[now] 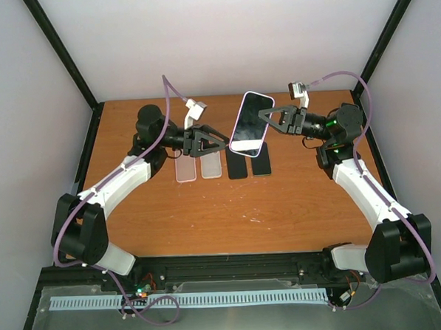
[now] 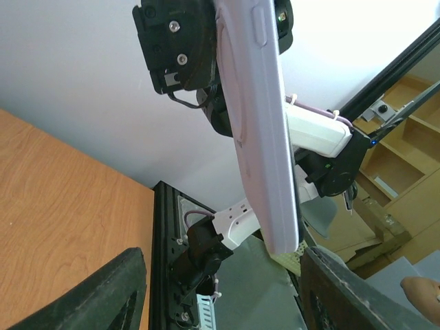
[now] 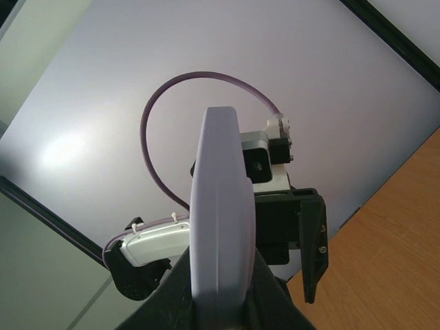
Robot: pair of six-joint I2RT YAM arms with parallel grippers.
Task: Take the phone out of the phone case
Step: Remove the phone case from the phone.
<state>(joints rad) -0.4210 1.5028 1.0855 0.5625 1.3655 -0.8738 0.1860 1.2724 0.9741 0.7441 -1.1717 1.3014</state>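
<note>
Two dark fingers [image 2: 96, 295] of the left claw [image 2: 220, 292] fill the bottom corners of the left wrist view, spread wide. The lower end of the phone [image 2: 265, 151] hangs between and beyond them without touching either one. The phone sits in a pale lilac case [image 2: 247, 103] whose long side, with a raised button strip near the top, faces this camera. From above, the phone [image 1: 251, 123] is held in the air over the back middle of the table [image 1: 230, 216], tilted, with its dark screen facing up. The right claw [image 1: 266, 118] is pressed together on its right long edge, and the left claw's tips are just beside its left edge. In the right wrist view the case's rounded edge [image 3: 220, 206] rises straight up from between the right claw's fingers [image 3: 182, 292], which pinch it on both faces. On the wood under and beside the raised phone lies a row of four flat phone-sized pieces, two pale ones [image 1: 198, 168] to the left and two dark ones [image 1: 238, 168] partly hidden by the phone. Whether these are phones or cases I cannot tell. A wide stretch of wood lies between that row and the arm bases. Black frame posts [image 1: 67, 55] and white walls close in the back and both sides. Any lettering on the case is too small to read.
</note>
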